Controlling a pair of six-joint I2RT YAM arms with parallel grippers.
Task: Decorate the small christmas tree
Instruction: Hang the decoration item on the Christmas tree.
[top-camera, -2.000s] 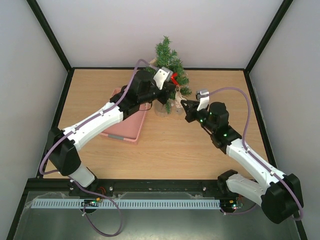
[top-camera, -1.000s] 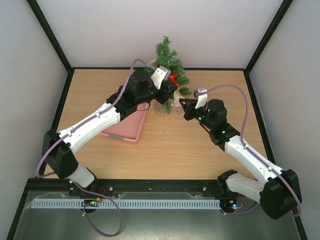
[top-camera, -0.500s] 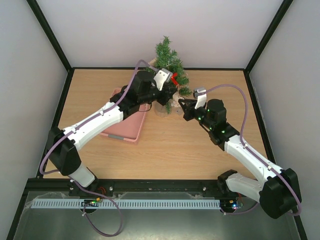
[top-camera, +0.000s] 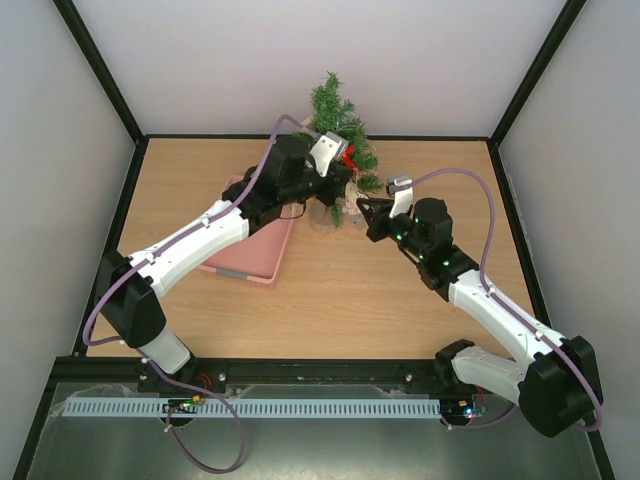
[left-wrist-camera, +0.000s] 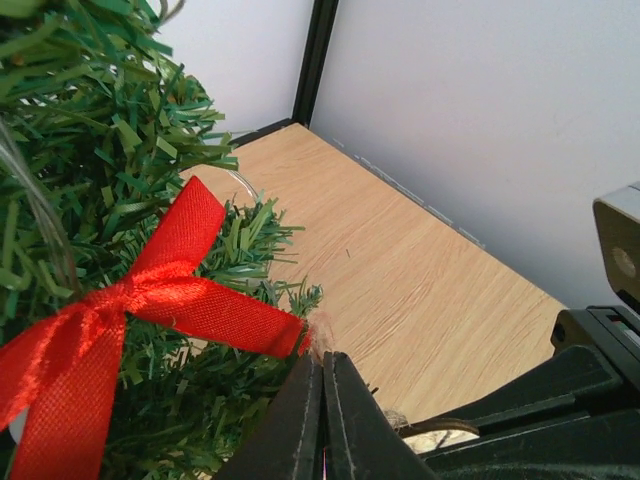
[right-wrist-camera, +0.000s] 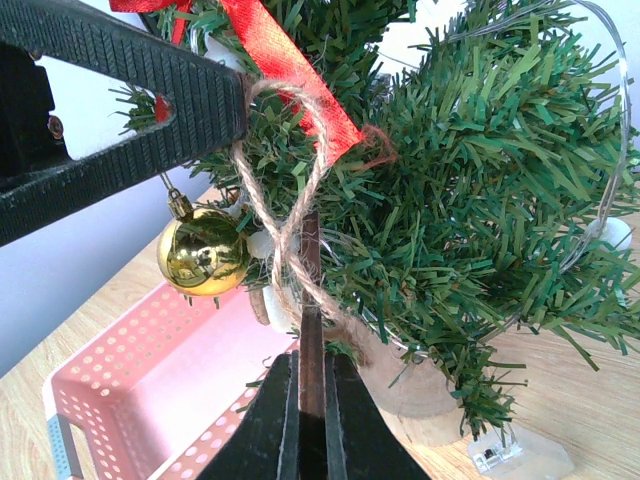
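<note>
The small christmas tree (top-camera: 340, 125) stands at the back of the table with a red bow (left-wrist-camera: 150, 300) and a gold ball (right-wrist-camera: 203, 252) on it. My right gripper (right-wrist-camera: 310, 360) is shut on a thin brown wooden ornament (right-wrist-camera: 310, 290), seen edge-on just in front of the tree's lower branches. Its twine loop (right-wrist-camera: 290, 170) runs up to my left gripper (left-wrist-camera: 322, 360), which is shut on the top of the loop beside the bow's tail. In the top view the left gripper (top-camera: 345, 185) and the right gripper (top-camera: 362, 207) meet at the tree's front.
A pink perforated basket (top-camera: 255, 250) lies left of the tree, under the left arm. A thin light wire (right-wrist-camera: 620, 110) winds round the branches, and a clear plastic case (right-wrist-camera: 510, 455) lies by the tree's wooden base (right-wrist-camera: 410, 385). The enclosure walls stand close behind.
The left gripper's jaws have closed onto the twine loop. Both arms have stayed almost where they were by the tree.
</note>
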